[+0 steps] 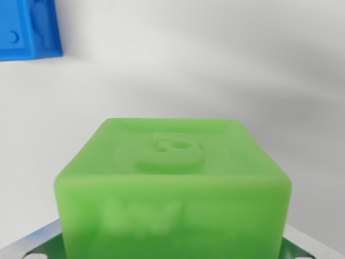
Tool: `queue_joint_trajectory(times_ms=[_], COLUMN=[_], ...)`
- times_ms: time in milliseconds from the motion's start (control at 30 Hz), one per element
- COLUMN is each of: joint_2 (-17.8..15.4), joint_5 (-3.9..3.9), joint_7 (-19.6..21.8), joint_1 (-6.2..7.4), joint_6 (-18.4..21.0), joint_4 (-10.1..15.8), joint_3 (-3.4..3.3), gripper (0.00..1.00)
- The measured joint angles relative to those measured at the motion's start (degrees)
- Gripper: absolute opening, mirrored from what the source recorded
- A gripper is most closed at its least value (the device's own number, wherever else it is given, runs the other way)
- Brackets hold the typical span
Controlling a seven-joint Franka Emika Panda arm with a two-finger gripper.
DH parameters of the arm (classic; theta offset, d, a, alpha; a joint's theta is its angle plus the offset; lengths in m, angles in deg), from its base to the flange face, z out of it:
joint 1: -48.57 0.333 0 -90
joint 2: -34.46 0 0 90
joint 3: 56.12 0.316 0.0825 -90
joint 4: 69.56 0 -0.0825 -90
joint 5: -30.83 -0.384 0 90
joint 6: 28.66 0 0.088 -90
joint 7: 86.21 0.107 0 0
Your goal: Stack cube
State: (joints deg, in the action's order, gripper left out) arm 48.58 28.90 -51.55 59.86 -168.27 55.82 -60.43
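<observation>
A green cube [172, 183] fills the lower middle of the wrist view, very close to the camera, with a raised figure on its top face and blurred embossed marks on its near face. Grey metal parts of my gripper [172, 251] show at the bottom left and bottom right corners, pressed against the cube's two sides, so the gripper is shut on it. A blue cube [27, 27] sits at the wrist view's top left, partly cut off by the frame edge and well apart from the green cube.
A plain white surface [215, 65] spreads behind and around both cubes, with a soft grey shadow across the upper right.
</observation>
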Motion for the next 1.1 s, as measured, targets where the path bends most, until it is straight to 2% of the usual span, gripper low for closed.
queue_joint_trajectory(times_ms=[1100], joint_2=[2.34], joint_5=[0.02], joint_7=[5.58], joint_1=[5.64], joint_6=[3.03], joint_4=[-5.45], joint_3=[0.32], gripper=[0.00])
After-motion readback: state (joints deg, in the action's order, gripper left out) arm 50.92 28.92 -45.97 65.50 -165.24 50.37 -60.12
